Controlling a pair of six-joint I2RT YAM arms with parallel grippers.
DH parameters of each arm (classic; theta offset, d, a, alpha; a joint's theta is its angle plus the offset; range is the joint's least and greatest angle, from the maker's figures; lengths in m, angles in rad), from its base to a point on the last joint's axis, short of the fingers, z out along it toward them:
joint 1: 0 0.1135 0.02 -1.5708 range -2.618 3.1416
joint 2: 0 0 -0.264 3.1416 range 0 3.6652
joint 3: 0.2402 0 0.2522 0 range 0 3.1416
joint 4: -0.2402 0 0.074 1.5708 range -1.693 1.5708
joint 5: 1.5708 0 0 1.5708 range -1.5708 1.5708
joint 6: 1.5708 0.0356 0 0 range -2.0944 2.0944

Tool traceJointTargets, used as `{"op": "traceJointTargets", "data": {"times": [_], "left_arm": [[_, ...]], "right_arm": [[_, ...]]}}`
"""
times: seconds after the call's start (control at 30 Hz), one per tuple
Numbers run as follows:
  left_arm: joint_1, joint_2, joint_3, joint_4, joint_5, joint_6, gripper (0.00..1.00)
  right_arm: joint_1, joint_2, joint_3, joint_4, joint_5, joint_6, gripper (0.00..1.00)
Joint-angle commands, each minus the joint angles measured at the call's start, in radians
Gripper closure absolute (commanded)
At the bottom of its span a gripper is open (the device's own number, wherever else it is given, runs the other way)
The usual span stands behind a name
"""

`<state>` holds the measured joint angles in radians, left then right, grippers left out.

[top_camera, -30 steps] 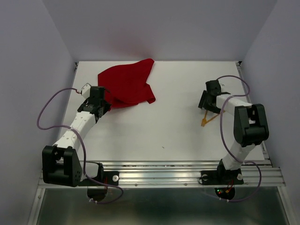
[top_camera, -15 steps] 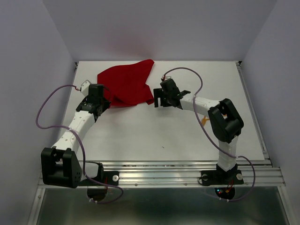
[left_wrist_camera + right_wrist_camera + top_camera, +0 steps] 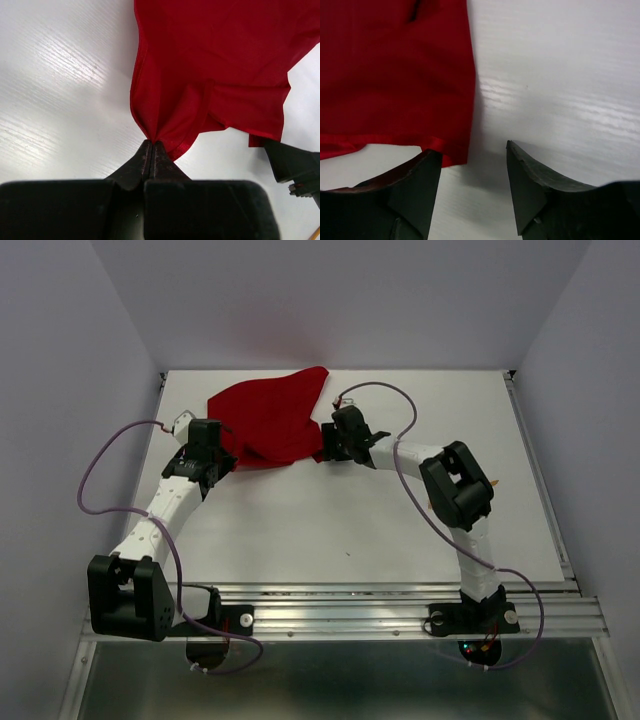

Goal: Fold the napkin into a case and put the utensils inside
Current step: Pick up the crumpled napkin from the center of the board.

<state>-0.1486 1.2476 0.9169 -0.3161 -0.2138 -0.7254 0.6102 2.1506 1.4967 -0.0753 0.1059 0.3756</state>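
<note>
Plain bright-red soft cloth napkin (image 3: 272,425), limp and light, bunches where left gripper (image 3: 151,144) pinches its hem; right gripper (image 3: 473,149) gapes wide at its free corner, judged the best hold.

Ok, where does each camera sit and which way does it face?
Top external: above and behind the robot, looking down on the table; the left arm and right arm show whole.
Left wrist: on the left arm, looking along the left gripper, shut on the napkin.
Right wrist: on the right arm, looking down past the open right gripper at the napkin's corner.
Shared: all see the napkin; left wrist also catches the right gripper.
</note>
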Motion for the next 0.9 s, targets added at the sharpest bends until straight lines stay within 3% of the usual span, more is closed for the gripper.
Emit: {"op": "traceJointTargets", "data": {"times": [0.0, 0.07, 0.17, 0.2, 0.3, 0.63, 0.87], "left_arm": [[0.003, -0.008, 0.008, 0.003, -0.004, 0.021, 1.00], [0.003, -0.008, 0.013, 0.000, -0.004, 0.024, 1.00], [0.006, -0.011, 0.016, -0.001, -0.006, 0.030, 1.00], [0.009, -0.011, 0.017, -0.005, -0.006, 0.032, 1.00], [0.012, -0.014, 0.025, -0.011, -0.002, 0.040, 1.00], [0.043, -0.011, 0.157, -0.029, 0.063, 0.098, 1.00], [0.043, -0.068, 0.298, 0.001, 0.135, 0.179, 1.00]], "right_arm": [[0.010, 0.078, 0.082, 0.040, -0.023, 0.034, 0.43], [0.010, 0.091, 0.108, 0.039, -0.026, 0.048, 0.51], [0.010, 0.110, 0.144, 0.034, -0.022, 0.052, 0.71], [0.010, 0.106, 0.151, 0.022, -0.011, 0.048, 0.83], [0.010, 0.063, 0.133, 0.009, 0.066, 0.036, 0.99], [-0.093, -0.340, -0.006, -0.021, 0.231, -0.059, 0.99], [-0.093, -0.618, -0.042, -0.067, 0.331, -0.170, 0.99]]}}
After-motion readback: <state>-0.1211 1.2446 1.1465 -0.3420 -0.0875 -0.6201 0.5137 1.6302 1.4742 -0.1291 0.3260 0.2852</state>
